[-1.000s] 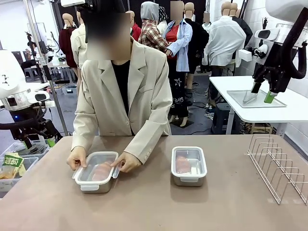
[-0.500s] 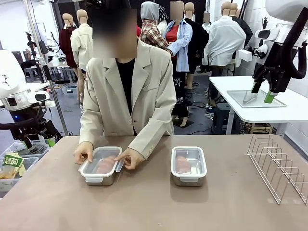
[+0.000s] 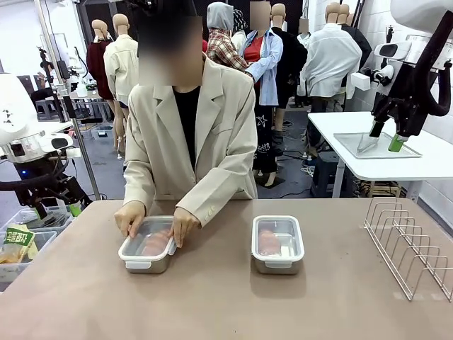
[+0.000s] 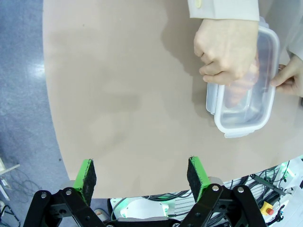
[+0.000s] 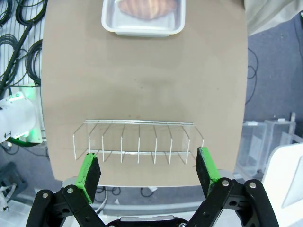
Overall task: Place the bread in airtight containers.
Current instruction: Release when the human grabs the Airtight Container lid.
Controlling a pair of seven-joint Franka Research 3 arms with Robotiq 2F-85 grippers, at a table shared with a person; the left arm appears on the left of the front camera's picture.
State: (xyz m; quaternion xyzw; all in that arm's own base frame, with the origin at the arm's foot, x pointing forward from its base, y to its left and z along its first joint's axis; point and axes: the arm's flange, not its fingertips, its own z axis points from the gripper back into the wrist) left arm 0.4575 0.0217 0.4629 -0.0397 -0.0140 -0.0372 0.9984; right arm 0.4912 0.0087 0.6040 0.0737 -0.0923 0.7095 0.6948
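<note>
The bread (image 3: 152, 243) looks soft and light, so hold its sides gently. Left gripper (image 4: 141, 175) and right gripper (image 5: 147, 172) are wide open, holding nothing.

Left gripper (image 4: 141, 174): jaws wide apart, nothing between the green pads (image 4: 85, 174), held above the tabletop's edge. Right gripper (image 5: 147, 171): jaws wide apart, empty, above the tabletop's edge on its side. Person's two hands (image 3: 129, 217) (image 3: 183, 224) hold the left container by its sides, fingers curled.
</note>
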